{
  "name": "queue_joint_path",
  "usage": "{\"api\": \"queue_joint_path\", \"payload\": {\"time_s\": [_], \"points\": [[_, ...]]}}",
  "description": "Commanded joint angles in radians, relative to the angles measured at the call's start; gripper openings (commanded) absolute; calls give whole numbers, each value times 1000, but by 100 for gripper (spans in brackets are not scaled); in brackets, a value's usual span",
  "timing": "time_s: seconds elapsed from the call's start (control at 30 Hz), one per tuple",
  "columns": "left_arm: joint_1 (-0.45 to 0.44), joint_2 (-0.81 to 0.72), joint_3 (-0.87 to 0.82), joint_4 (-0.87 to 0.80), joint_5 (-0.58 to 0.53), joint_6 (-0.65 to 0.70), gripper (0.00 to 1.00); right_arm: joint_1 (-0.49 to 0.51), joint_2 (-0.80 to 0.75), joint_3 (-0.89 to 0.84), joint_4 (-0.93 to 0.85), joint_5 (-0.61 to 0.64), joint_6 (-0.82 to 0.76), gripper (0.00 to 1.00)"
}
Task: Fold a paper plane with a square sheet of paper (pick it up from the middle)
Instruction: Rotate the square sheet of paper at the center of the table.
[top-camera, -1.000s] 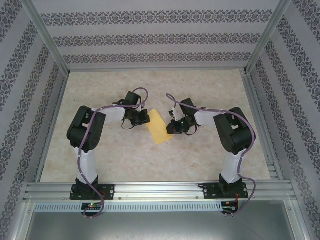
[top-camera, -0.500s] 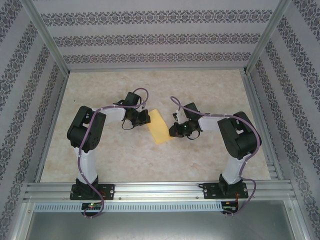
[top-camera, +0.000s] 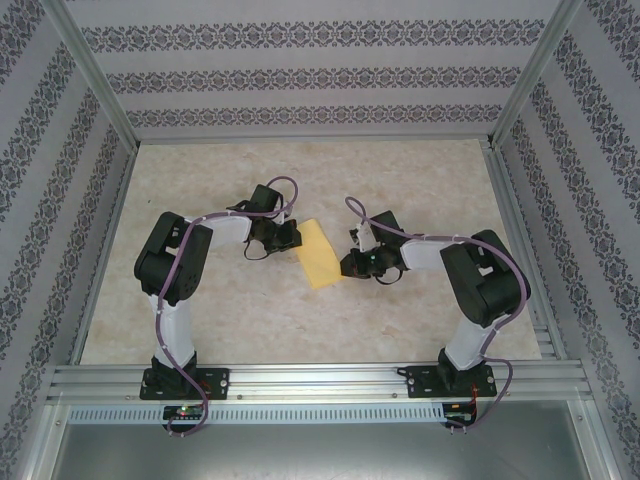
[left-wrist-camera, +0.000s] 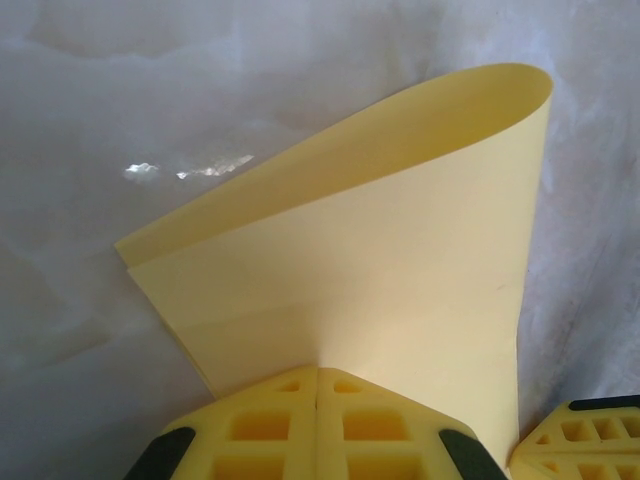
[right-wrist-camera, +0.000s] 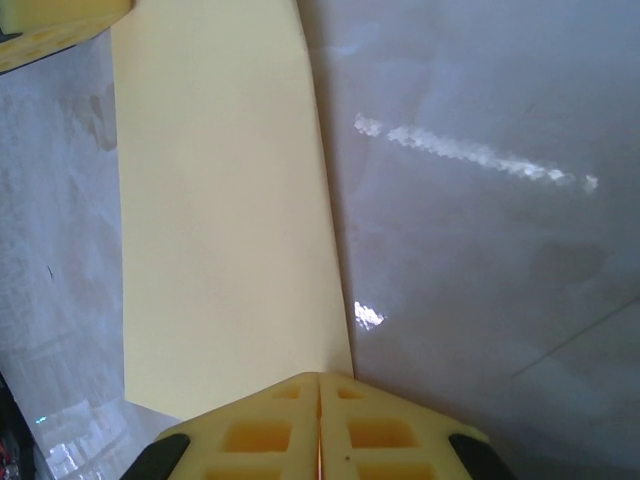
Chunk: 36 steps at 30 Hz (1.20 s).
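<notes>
Centre of overhead frame: yellow paper sheet (top-camera: 320, 255), bent double, spanned gap between two claws over marbled worktop (top-camera: 420, 170); whether it touched surface was unclear. Left claw (left-wrist-camera: 317, 378) clenched on one edge, right claw (right-wrist-camera: 319, 382) clenched on opposite edge. Bend at upper right of left wrist view stood rounded and uncreased; layers at left edge sat slightly offset. Risks judged: either claw easing off would let paper spring flat; arms pulling apart could tear thin sheet; pressing now would lock in crooked crease.
</notes>
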Motion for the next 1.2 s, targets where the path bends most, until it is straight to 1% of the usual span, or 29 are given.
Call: {"api": "queue_joint_path", "payload": {"time_s": [0.0,0.2,0.3,0.4,0.47,0.57,0.67,0.77,0.9,1.07,1.17], "points": [[-8,85,-65,-94,-95,13,3,10,-1,-49,-102,68,20,8],[-10,79,-37,-106,-97,22,3,46,-10,-75,-50,68,70,8],[-9,75,-7,-108,-64,30,6,72,-16,-88,-11,84,137,7],[-8,42,58,-109,-13,24,12,124,-34,-107,73,132,306,9],[-10,7,114,-123,1,14,17,175,-38,-100,99,176,392,10],[-10,-51,155,-122,-14,-8,22,245,-40,-72,80,271,477,12],[-9,-103,130,-99,-33,-27,22,277,-29,-51,89,299,531,12],[-10,-155,55,-44,-6,-45,21,286,-50,-35,99,306,543,14],[-19,-223,-62,36,39,-62,19,288,-96,-4,93,308,518,17],[-32,-316,-155,72,28,-59,19,277,-130,46,69,293,465,21],[-33,-348,-171,67,13,-50,19,252,-104,90,57,271,434,21]]}}
